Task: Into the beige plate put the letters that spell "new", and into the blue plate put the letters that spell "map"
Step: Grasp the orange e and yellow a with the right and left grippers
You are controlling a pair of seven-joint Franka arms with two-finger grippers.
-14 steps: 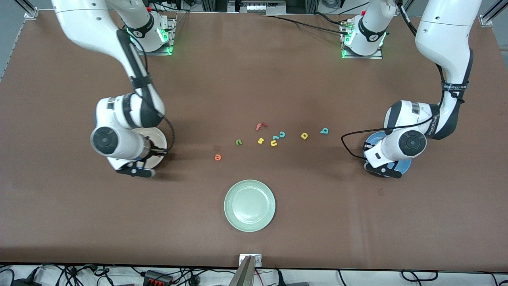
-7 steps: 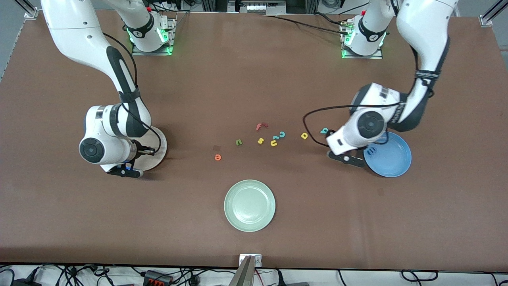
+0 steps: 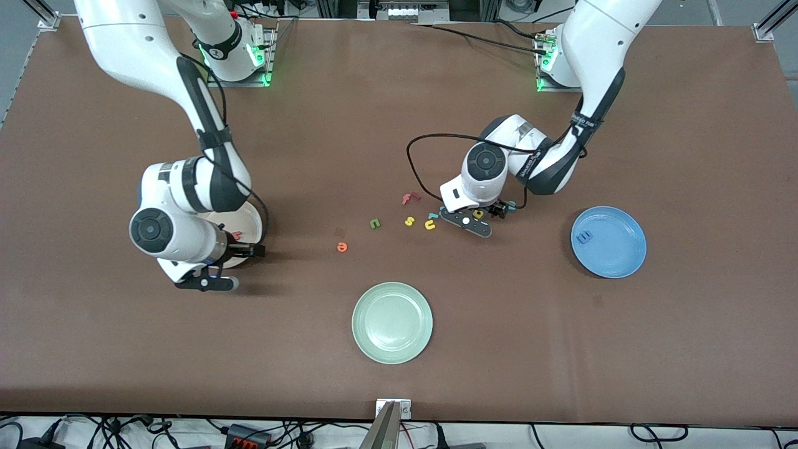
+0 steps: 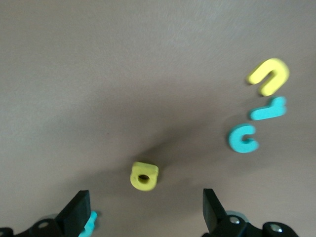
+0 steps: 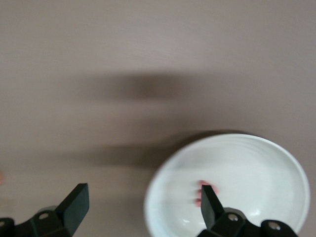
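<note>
The beige plate point(image 3: 251, 219) lies under my right arm, with the pinkish-red "w" point(image 3: 236, 236) in it. My right gripper point(image 3: 248, 251) hangs open over the plate's rim point(image 5: 276, 163), and the "w" point(image 5: 203, 192) shows beside one finger. In the blue plate point(image 3: 614, 249) lies the blue "m" point(image 3: 584, 237). My left gripper point(image 3: 492, 212) stands open over the yellow "a" point(image 4: 144, 176), with the teal "p" point(image 4: 89, 223) next to one finger. The green "n" point(image 3: 374, 223) and the orange "e" point(image 3: 341, 247) lie on the table mid-way between the plates.
A red "f" point(image 3: 410, 198), yellow "s" point(image 3: 409, 221), yellow "u" point(image 3: 430, 225) and teal hook-shaped letter point(image 3: 432, 216) lie close together by the left gripper. A teal "c" point(image 4: 243, 138) lies near them. A pale green plate point(image 3: 392, 322) sits nearer the front camera.
My left arm has swung from over the blue plate to the letters in the middle, leaving the "m" in the plate. My right gripper has opened and the "w" lies in the beige plate.
</note>
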